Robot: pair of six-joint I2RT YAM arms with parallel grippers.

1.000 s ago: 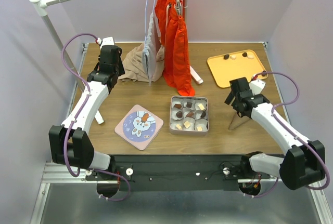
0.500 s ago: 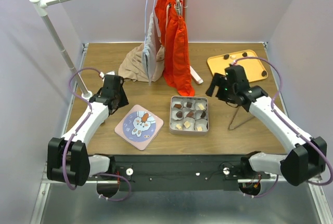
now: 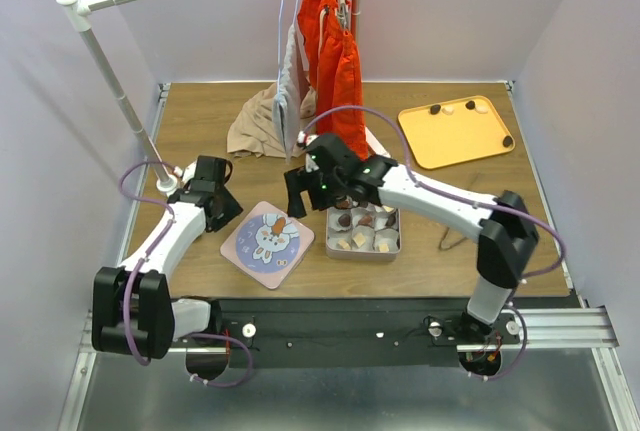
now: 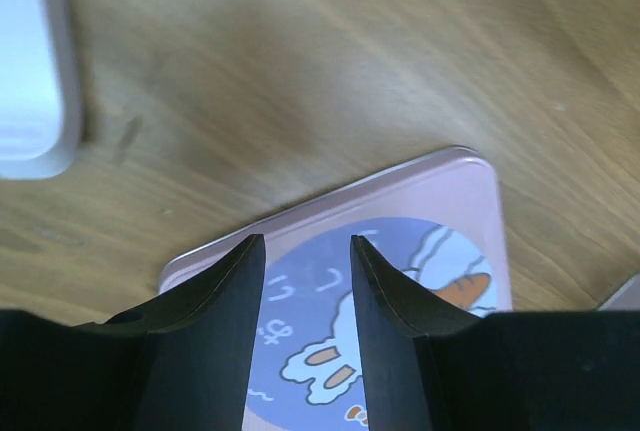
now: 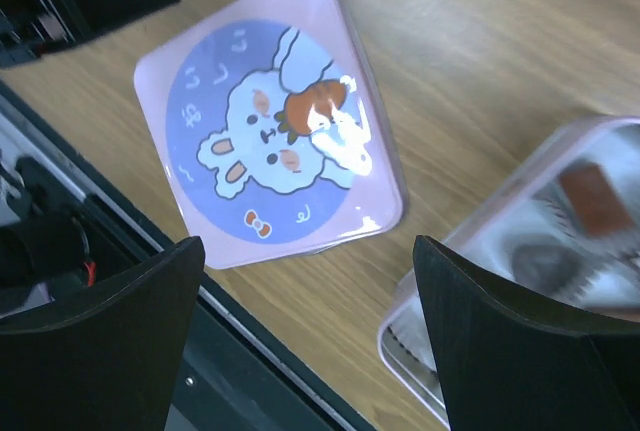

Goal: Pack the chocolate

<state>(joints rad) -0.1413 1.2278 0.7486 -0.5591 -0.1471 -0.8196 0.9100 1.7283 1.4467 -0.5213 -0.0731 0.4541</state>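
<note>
The open tin (image 3: 365, 243) holds several chocolate pieces (image 3: 345, 220) in paper cups, some dark, some cream. A few more pieces (image 3: 436, 108) lie on the orange tray (image 3: 455, 136). The pink rabbit lid (image 3: 267, 238) lies flat to the left of the tin. My left gripper (image 3: 224, 213) hovers over the lid's left edge, its jaws a little apart and empty; it shows in the left wrist view (image 4: 307, 251) above the lid (image 4: 440, 211). My right gripper (image 3: 300, 193) is wide open and empty above the gap between the lid (image 5: 270, 121) and the tin (image 5: 560, 241).
A clothes rack (image 3: 120, 101) with an orange garment (image 3: 338, 81) stands at the back, with beige cloth (image 3: 262, 126) beneath it. The rack's white foot (image 4: 30, 61) is near my left gripper. A thin wire stand (image 3: 452, 239) lies right of the tin. The black front rail (image 5: 150, 351) borders the table.
My right arm swung left from the orange tray, across the tin, to the lid's side. My left arm pulled back from the far left corner to the lid.
</note>
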